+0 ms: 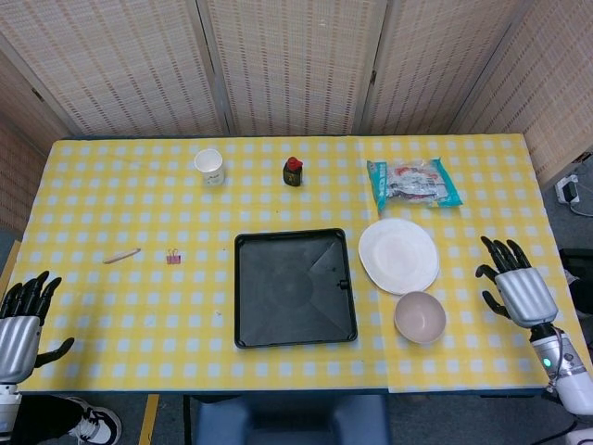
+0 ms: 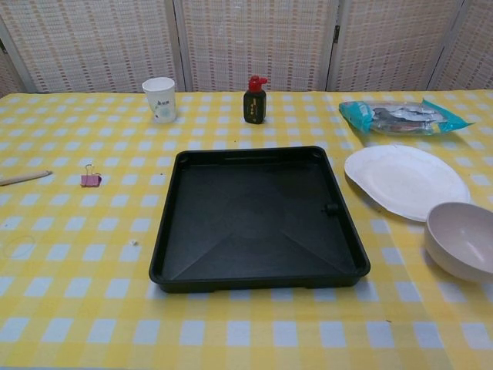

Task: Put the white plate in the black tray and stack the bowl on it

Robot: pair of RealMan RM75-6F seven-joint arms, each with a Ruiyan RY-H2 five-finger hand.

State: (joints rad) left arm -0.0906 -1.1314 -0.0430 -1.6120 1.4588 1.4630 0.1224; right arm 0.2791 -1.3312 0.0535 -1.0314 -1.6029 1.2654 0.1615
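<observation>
Head view – one white plate, one bowl, one black tray – both hands spread, empty.

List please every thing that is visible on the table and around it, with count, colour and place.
square plastic tray: 1, black, table centre, empty
round white plate: 1, white, right of the tray
small round bowl: 1, pale pinkish, in front of the plate
paper cup: 1, white, far left of centre
small bottle with red cap: 1, dark, far centre
snack bag: 1, teal, far right
binder clip: 1, pink, left of the tray
wooden stick: 1, tan, left of the clip
checked tablecloth: 1, yellow and white
left hand: open, near left edge
right hand: open, right edge
</observation>
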